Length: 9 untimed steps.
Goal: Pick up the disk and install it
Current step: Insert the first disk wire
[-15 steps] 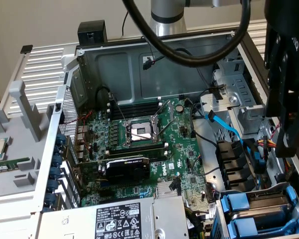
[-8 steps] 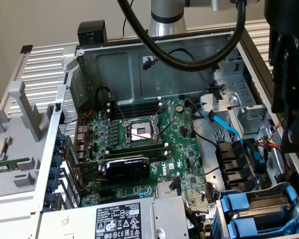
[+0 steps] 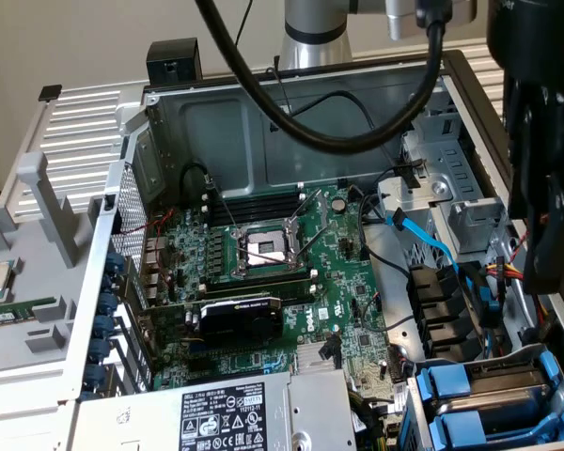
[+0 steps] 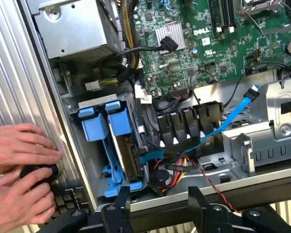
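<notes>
Down in the corner of the open computer case (image 3: 122, 188), just beside the grey power-supply box (image 3: 235, 413), you find the disk (image 3: 509, 402) standing on edge in the drive cage (image 4: 136, 187), clipped in its blue plastic frame (image 4: 119, 121). I cannot tell whether it is pushed fully home. Your end effector (image 4: 160, 211) hangs over the case rim close to that cage, its two fingers spread apart with nothing between them. Treat the disk as a dense, rigid slab, probably heavier than it looks, with smooth metal sides that could slip under a light pinch. It will not flex, but the plastic frame around it likely will, so do not trust the thin blue tabs alone to carry the weight. The better hold, as I judge it, is across the two long narrow sides, where frame and metal back each other up, and squarely enough that the disk does not swing. Keep pressure off the broad labelled face, and avoid knocks, since a drive of this kind takes shock badly. Mind the blue data cable (image 4: 233, 114) and the red and yellow wires (image 4: 182, 165) lying right next to the cage, as they could snag a finger. Note too that a person's hands (image 4: 19, 165) rest on the ribbed outer panel near the cage.
</notes>
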Each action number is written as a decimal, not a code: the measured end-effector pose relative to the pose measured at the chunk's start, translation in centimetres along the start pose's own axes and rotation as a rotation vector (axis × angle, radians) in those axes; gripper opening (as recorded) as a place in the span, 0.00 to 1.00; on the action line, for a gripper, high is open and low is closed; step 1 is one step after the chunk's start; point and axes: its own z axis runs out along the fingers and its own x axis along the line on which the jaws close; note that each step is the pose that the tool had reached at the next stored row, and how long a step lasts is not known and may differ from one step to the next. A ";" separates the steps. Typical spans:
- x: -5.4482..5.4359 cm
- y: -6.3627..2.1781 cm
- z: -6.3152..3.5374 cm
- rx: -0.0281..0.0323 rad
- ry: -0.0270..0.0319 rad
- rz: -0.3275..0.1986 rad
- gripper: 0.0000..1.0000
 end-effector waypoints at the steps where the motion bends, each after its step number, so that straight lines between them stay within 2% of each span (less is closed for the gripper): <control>1: 0.0 0.08 0.17 0.0002 0.0011 0.005 0.59; 5: -0.2 -0.12 0.94 -0.0006 0.0063 0.026 0.59; 7: -0.2 -0.13 1.26 -0.0051 0.0087 0.033 0.59; 9: -0.3 -0.09 1.49 -0.0121 0.0123 0.040 0.59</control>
